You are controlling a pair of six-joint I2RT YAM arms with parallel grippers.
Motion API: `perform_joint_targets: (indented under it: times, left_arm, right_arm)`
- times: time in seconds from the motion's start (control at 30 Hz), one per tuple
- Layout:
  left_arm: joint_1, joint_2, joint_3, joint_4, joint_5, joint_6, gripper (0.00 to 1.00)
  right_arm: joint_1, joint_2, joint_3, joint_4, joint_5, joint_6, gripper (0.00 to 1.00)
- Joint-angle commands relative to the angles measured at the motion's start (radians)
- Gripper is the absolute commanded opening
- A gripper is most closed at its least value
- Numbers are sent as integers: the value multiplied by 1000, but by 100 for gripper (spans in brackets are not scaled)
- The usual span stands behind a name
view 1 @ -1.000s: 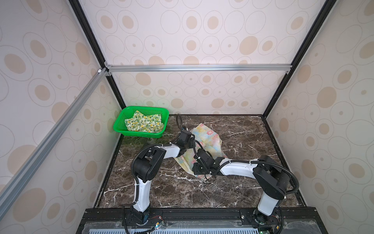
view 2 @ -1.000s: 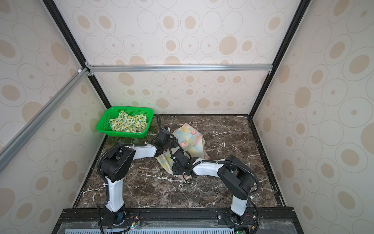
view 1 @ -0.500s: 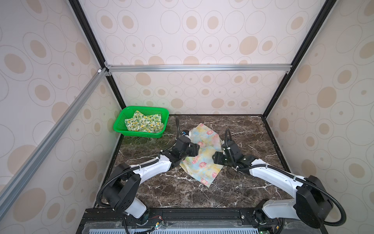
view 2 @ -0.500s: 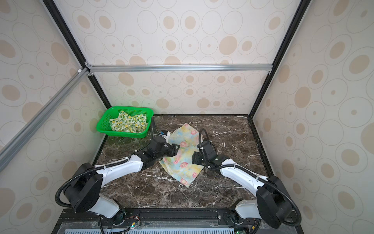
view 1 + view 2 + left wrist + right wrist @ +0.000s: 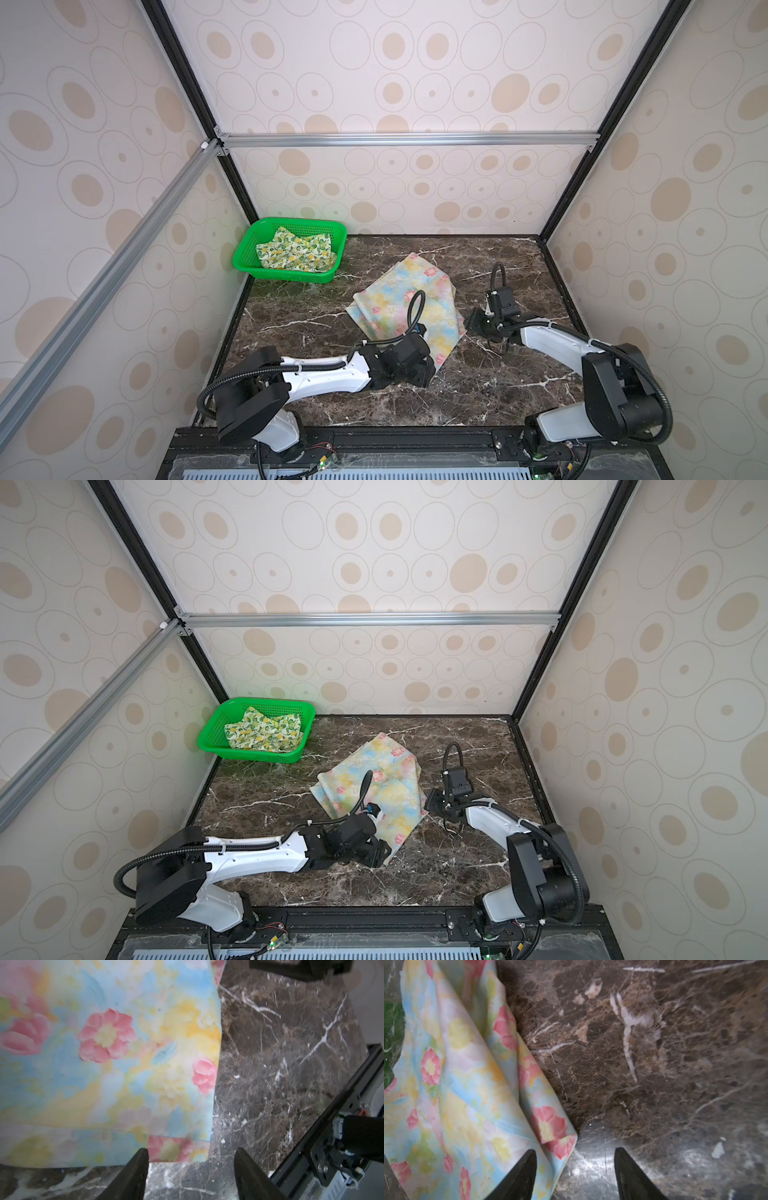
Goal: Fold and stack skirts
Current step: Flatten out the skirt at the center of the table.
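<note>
Two corners matter: the floral skirt (image 5: 409, 303), lying on the marble table (image 5: 307, 345), puts its near corner just ahead of my left gripper (image 5: 190, 1152) and a side corner beside my right gripper (image 5: 575, 1150); both gape empty.

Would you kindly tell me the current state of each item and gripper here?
floral skirt: lying loose, partly folded, unheld.
green basket: upright, occupied.
lemon-print skirt: bunched inside the green basket.
left gripper: open, empty, at the floral skirt's corner.
right gripper: open, empty, beside its edge.
</note>
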Motion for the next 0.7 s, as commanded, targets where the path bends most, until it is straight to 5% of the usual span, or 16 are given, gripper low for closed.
perform_joint_targets:
  times: [0.0, 0.4, 0.67]
  left_arm:
    - [-65, 65, 95, -119, -100, 9, 68]
    - [-111, 262, 264, -308, -437, 23, 62]
    - [-113, 322, 288, -345, -504, 30, 37]
  right_arm:
    - [-4, 33, -11, 62, -86, 27, 62]
    - [-4, 17, -12, 80, -115, 27, 62]
    - [-4, 23, -8, 84, -137, 27, 62]
